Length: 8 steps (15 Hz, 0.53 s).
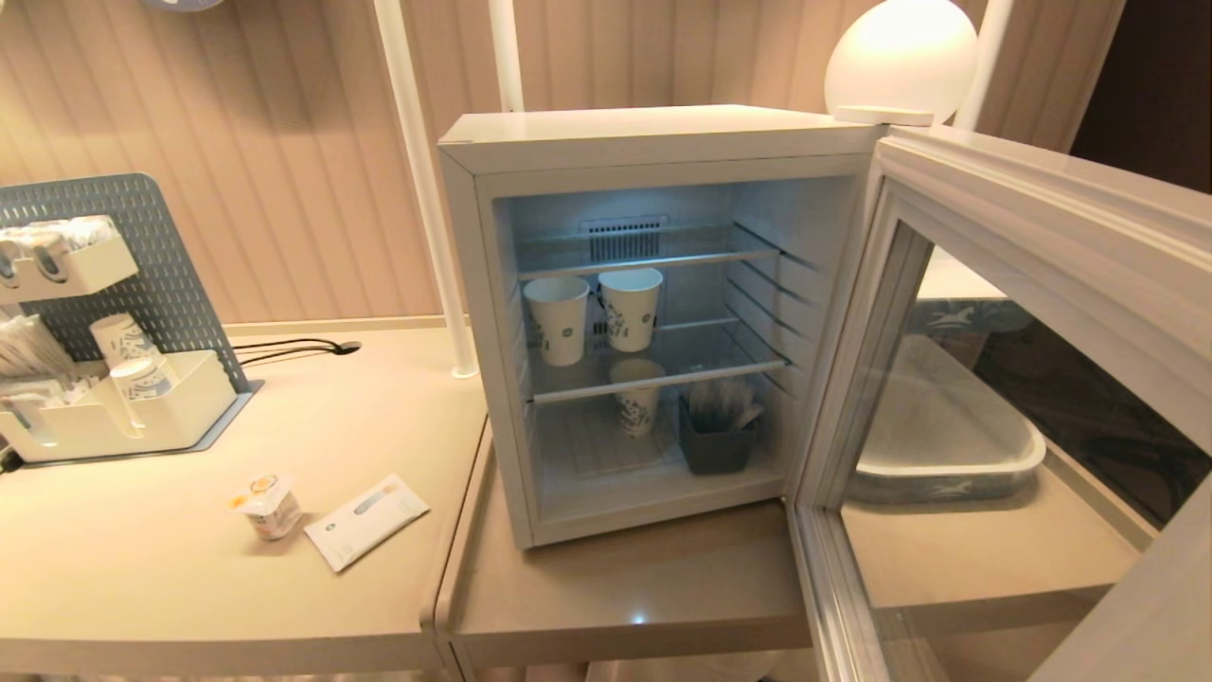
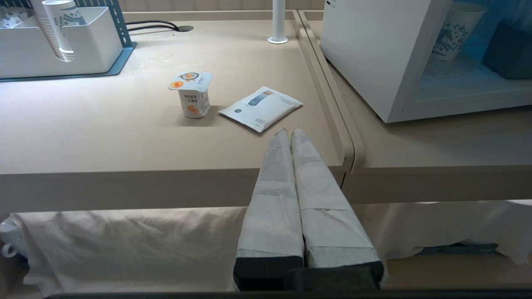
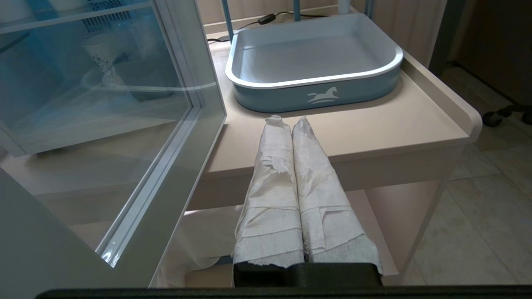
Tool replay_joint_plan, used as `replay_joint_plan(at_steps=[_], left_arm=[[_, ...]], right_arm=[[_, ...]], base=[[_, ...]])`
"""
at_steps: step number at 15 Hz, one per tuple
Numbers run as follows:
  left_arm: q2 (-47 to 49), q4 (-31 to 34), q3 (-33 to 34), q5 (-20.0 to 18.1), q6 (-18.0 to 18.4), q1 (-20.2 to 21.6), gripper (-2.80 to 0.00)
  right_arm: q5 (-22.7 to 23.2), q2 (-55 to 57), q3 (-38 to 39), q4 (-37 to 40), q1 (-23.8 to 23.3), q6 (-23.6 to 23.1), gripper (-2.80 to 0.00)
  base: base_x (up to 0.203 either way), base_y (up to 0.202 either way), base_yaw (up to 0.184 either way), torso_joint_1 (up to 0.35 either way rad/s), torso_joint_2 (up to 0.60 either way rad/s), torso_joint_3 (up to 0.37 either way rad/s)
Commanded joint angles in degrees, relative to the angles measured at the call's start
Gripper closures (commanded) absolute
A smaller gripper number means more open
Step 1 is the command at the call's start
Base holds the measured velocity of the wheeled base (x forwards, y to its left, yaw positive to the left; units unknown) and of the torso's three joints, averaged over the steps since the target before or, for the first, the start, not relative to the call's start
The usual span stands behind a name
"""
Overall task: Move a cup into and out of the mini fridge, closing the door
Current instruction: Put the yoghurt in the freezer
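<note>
Landmark: the mini fridge (image 1: 653, 322), everything below is placed relative to it.
Fridge: one, white, sitting on the right-hand beige table (image 1: 663, 587), inside lit up.
Door: one door (image 1: 1023, 379), glass window, swung wide open off the fridge's right side, toward me.
Cup: one cup (image 1: 268, 505), the little yogurt pot with the foil lid, standing upright on the table left of the fridge, out in front of its left corner. So not in the fridge.
Sachet: one white sachet (image 1: 366, 520) lying flat just beside the cup, on the side nearer the fridge, not touching it.
Paper cups in fridge: three. Two paper cups (image 1: 595, 314) side by side on the middle glass shelf, one more (image 1: 637, 396) on the fridge floor under them.
Dark bin: one small grey bin (image 1: 717, 438) on the fridge floor, right of that lower cup.
Tray: one blue-grey tray (image 3: 316, 62) on the table right of the fridge, seen through the door glass.
Organizer: one pegboard organizer (image 1: 114, 379) well left of the fridge, with more paper cups stacked in it (can't count those).
My left gripper (image 2: 289, 132): fingers pressed together, holding nothing, low in front of the table edge left of the fridge.
My right gripper (image 3: 289, 120): also pinched closed and empty, just beside the open door, pointing at the tray.
</note>
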Motion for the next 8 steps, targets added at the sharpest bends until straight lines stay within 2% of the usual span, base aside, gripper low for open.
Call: replay_joint_plan(at_steps=[1,8], left_arm=[[-0.2,-0.2,0.4,0.1,-0.1,0.0,0.0],[-0.2,-0.2,0.5,0.0,-0.2,0.0,0.0]], right_arm=[[0.0,0.0,0.0,0.0,0.0,0.0,0.0],[0.2,0.0,0.0,-0.1,0.0,-1.6,0.0]], base=[[0.0,0.0,0.0,0.0,0.0,0.0],[0.0,0.0,0.0,0.0,0.0,0.0]])
